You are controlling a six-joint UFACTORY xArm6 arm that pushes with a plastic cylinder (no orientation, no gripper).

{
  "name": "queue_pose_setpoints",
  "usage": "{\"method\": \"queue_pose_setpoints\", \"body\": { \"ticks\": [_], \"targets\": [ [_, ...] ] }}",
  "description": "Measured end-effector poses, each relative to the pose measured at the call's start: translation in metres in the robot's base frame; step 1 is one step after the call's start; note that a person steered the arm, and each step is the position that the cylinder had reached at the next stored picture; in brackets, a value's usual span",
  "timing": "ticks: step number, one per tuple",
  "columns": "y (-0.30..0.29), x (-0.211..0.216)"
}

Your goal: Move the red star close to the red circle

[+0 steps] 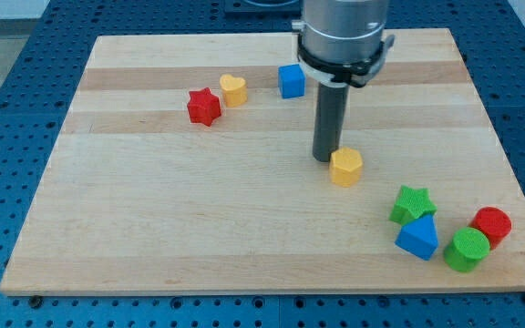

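The red star (204, 107) lies at the upper left of the wooden board (199, 228), touching or nearly touching a yellow heart (233, 89) to its right. The red circle (492, 225) sits at the far lower right, next to a green circle (468, 250). My tip (324, 158) stands near the board's middle, right against the upper left side of a yellow hexagon (345, 168). The tip is well to the right of and below the red star, and far up and to the left of the red circle.
A blue cube (291, 80) sits at the view's top, right of the yellow heart. A green star (412, 204) and a blue triangle (417, 239) lie left of the red and green circles at the lower right.
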State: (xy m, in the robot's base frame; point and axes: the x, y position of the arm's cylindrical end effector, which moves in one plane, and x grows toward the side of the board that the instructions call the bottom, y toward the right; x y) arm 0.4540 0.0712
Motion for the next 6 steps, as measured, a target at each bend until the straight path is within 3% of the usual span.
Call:
{"method": "queue_pose_setpoints", "body": {
  "ticks": [4,6],
  "targets": [
    [0.034,0.043],
    [-0.012,0.001]
  ]
}}
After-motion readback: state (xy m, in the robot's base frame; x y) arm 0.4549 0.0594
